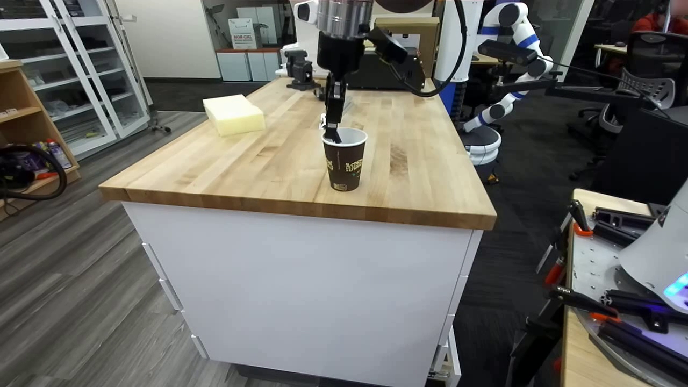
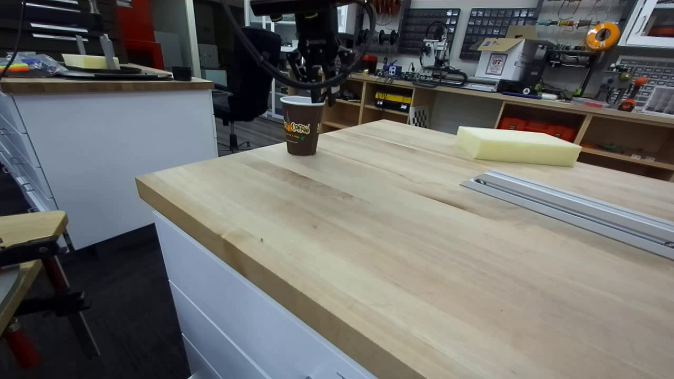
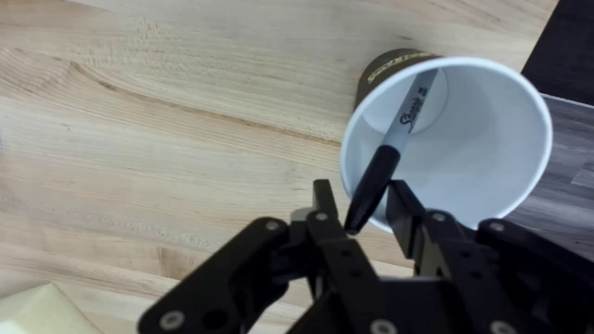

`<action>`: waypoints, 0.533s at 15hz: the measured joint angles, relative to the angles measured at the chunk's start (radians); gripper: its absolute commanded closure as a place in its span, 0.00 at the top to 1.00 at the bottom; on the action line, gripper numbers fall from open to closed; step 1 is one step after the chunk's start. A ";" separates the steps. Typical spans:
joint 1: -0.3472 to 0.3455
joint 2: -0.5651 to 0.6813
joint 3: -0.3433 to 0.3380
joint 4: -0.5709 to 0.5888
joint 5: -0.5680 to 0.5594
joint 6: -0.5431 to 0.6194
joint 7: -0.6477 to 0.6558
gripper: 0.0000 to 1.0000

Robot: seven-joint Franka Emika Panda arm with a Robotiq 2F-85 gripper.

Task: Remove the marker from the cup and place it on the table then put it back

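Black cap, grey barrel: in the wrist view the marker leans inside the cup, its long axis running from far right to near left, where the cap juts past the rim between the parted fingers of the claw. A gap shows left of the cap; contact on the right cannot be told, but nothing looks gripped. Closing across that axis, then lifting, would suit removal.

In an exterior view the cup stands by the near edge of the bench, a pale yellow block well apart at far left.

In an exterior view a silvery rail lies right; bare bench between it and the cup leaves room for setting down.
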 measured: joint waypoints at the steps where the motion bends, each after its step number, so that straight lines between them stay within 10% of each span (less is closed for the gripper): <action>1: 0.000 0.000 0.000 0.002 0.000 0.000 0.000 0.02; 8: 0.000 0.000 0.000 0.026 0.001 0.000 0.000 0.02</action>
